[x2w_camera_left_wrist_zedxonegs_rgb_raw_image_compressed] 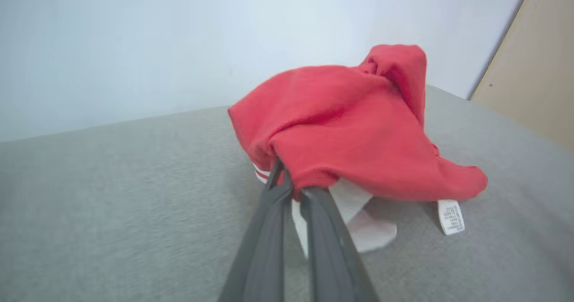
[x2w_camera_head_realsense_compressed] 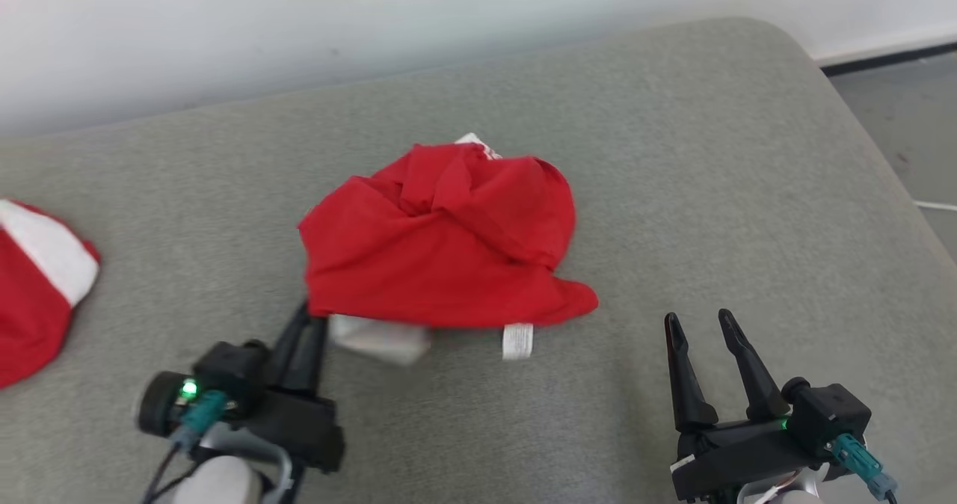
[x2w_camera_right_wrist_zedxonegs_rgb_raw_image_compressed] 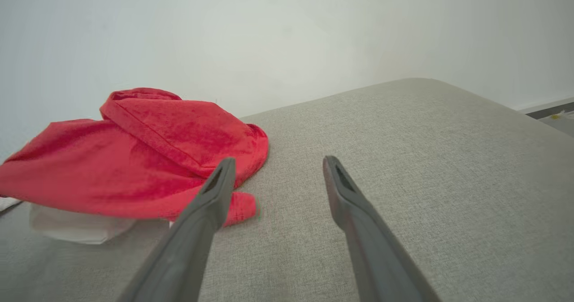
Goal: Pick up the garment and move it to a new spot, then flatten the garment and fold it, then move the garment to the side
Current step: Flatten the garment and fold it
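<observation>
A crumpled red garment with white trim and a white label lies in a heap in the middle of the grey cushioned surface. My left gripper is at the heap's near left corner, shut on the garment's edge; in the left wrist view its fingertips pinch red cloth of the garment, which is lifted a little. My right gripper stands open over bare surface to the right of the garment, touching nothing. In the right wrist view the garment lies left of that gripper.
Another red and white piece of cloth lies at the left edge of the surface. A pale wall runs behind the surface. The surface's rounded right end drops to the floor.
</observation>
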